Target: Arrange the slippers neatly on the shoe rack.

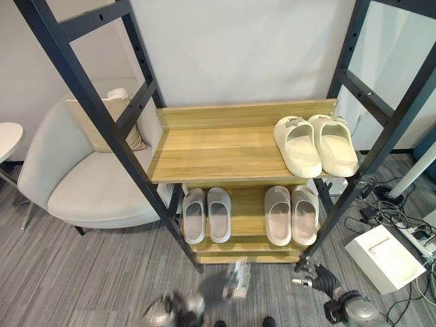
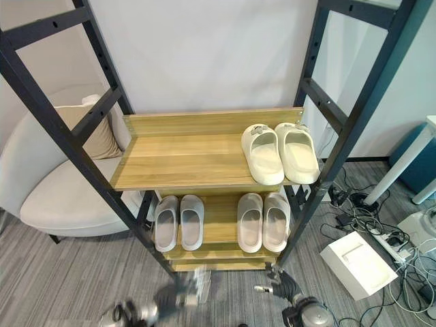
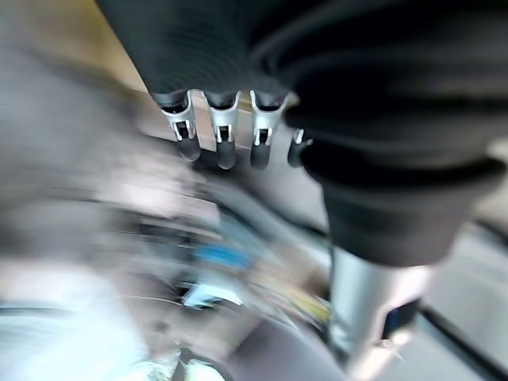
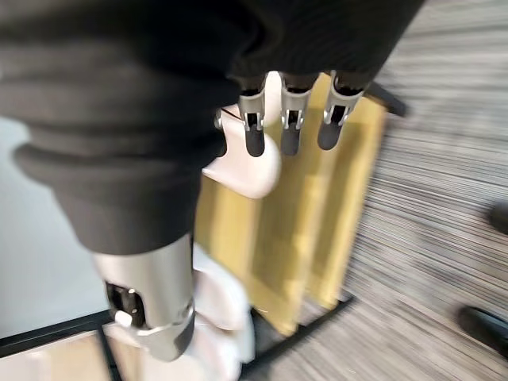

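Head views: the black-framed wooden shoe rack [image 1: 225,146] carries a cream pair of foam slippers [image 1: 315,144] at the right of its upper shelf; below sit a grey pair [image 1: 206,214] and a pale beige pair [image 1: 291,214]. Both hands hang low by the floor — left hand [image 1: 231,283], right hand [image 1: 315,276].

Left wrist view: relaxed fingers [image 3: 225,139], holding nothing.

Right wrist view: straight fingers [image 4: 290,119], empty — rack beyond.

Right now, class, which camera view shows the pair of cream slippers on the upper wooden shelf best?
The left eye view: the pair of cream slippers sits whole, side by side at the upper wooden shelf's right end. The right eye view shows the same. The right wrist view catches pale slipper shapes I cannot identify.
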Robot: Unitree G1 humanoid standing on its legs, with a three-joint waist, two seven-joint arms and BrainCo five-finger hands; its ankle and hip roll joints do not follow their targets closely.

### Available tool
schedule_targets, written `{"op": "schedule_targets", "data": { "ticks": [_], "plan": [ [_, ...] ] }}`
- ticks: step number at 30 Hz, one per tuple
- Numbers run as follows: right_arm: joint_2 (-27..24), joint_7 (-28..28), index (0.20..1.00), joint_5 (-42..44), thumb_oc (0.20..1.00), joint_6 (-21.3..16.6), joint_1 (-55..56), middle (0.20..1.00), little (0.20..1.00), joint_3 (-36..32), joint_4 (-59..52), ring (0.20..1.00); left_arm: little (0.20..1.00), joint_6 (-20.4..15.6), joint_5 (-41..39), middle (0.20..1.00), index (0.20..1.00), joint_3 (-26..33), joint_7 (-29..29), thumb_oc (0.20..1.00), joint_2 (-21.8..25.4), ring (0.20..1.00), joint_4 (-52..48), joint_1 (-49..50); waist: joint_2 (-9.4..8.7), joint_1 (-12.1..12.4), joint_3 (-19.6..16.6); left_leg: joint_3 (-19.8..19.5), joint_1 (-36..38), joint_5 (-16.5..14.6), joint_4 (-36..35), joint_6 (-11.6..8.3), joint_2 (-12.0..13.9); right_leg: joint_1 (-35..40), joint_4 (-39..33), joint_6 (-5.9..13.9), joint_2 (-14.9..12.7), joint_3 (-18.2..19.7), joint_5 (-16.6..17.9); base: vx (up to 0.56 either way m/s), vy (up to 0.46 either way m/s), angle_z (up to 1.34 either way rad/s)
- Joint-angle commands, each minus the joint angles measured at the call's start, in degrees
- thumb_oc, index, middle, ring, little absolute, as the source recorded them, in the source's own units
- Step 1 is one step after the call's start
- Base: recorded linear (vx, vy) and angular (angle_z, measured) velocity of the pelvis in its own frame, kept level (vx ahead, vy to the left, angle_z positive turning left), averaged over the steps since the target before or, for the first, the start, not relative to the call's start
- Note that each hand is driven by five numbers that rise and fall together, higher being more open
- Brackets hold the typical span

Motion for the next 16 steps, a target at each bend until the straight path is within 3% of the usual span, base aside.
{"op": "schedule_targets", "data": {
  "ticks": [1, 4, 5, 9, 10, 11, 16],
  "plan": [
    [0.7, 0.4, 1.000, 1.4, 1.000, -3.0, 1.0, 1.000, 1.000, -0.1, -0.4, 1.000, 1.000, -5.6, 6.9, 1.000, 1.000, 9.8, -2.9, 1.000, -4.8, 1.000, -0.5, -9.9, -2.87, -2.4, -1.4, 0.1, 0.5, 0.8, 0.0, -1.94, 0.4, 2.8, 0.2, 3.77, -2.1, -1.4, -0.3, 0.01, 0.032, 0.09],
    [0.5, 0.0, 1.000, 1.9, 1.000, -2.6, 1.6, 1.000, 1.000, -0.5, 0.8, 1.000, 1.000, -8.3, 21.3, 1.000, 1.000, 14.0, 2.6, 1.000, -6.0, 1.000, 10.1, -6.1, -3.08, -1.9, -1.8, -0.1, 0.6, 0.9, 0.0, -1.84, 0.4, 2.9, 0.2, 3.77, -2.2, -1.5, -0.1, 0.00, 0.018, 0.02],
    [0.7, -0.4, 1.000, 1.8, 1.000, -2.1, 2.0, 1.000, 1.000, -1.2, 1.7, 1.000, 1.000, -8.6, 26.6, 1.000, 1.000, 17.1, 5.9, 1.000, -8.4, 1.000, 16.0, -4.6, -3.16, -1.7, -2.0, -0.1, 0.6, 0.9, 0.0, -1.76, 0.3, 2.9, 0.2, 3.78, -2.2, -1.6, -0.1, -0.01, 0.029, -0.05],
    [1.3, -1.8, 1.000, 2.1, 1.000, -0.8, 3.1, 1.000, 1.000, -3.9, 3.8, 1.000, 1.000, -7.8, 31.4, 1.000, 1.000, 25.7, 13.3, 1.000, -15.3, 1.000, 28.7, -3.9, -3.39, -1.5, -2.2, 0.0, 0.3, 1.2, 0.0, -1.71, 0.3, 2.6, 0.1, 3.77, -2.3, -1.7, 0.2, 0.00, 0.006, -0.01],
    [1.3, -1.8, 1.000, 2.1, 1.000, -0.8, 3.1, 1.000, 1.000, -3.9, 3.8, 1.000, 1.000, -7.9, 31.5, 1.000, 1.000, 25.7, 13.3, 1.000, -15.3, 1.000, 28.7, -3.9, -3.37, -1.5, -2.1, 0.0, 0.3, 1.2, 0.0, -1.71, 0.3, 2.6, 0.1, 3.77, -2.3, -1.7, 0.2, 0.00, 0.000, 0.00],
    [1.7, -2.1, 1.000, 1.3, 1.000, -0.4, 3.5, 1.000, 1.000, -4.3, 5.1, 1.000, 1.000, -7.8, 36.6, 1.000, 1.000, 27.8, 16.6, 1.000, -17.2, 1.000, 34.1, -4.9, -3.47, -1.5, -2.2, 0.3, 0.4, 1.1, 0.0, -1.71, 0.4, 2.6, 0.1, 3.78, -2.4, -1.7, 0.2, 0.00, 0.000, 0.00],
    [2.3, -3.1, 1.000, 0.9, 1.000, -0.2, 3.0, 1.000, 1.000, -4.6, 7.9, 1.000, 1.000, -7.8, 39.3, 1.000, 1.000, 30.2, 19.4, 1.000, -19.6, 1.000, 42.7, -7.3, -3.49, -1.9, -2.0, 1.1, 0.8, 0.9, 0.0, -1.77, 0.6, 2.5, 0.1, 3.82, -2.3, -0.8, 0.3, 0.00, 0.001, -0.02]
  ]
}}
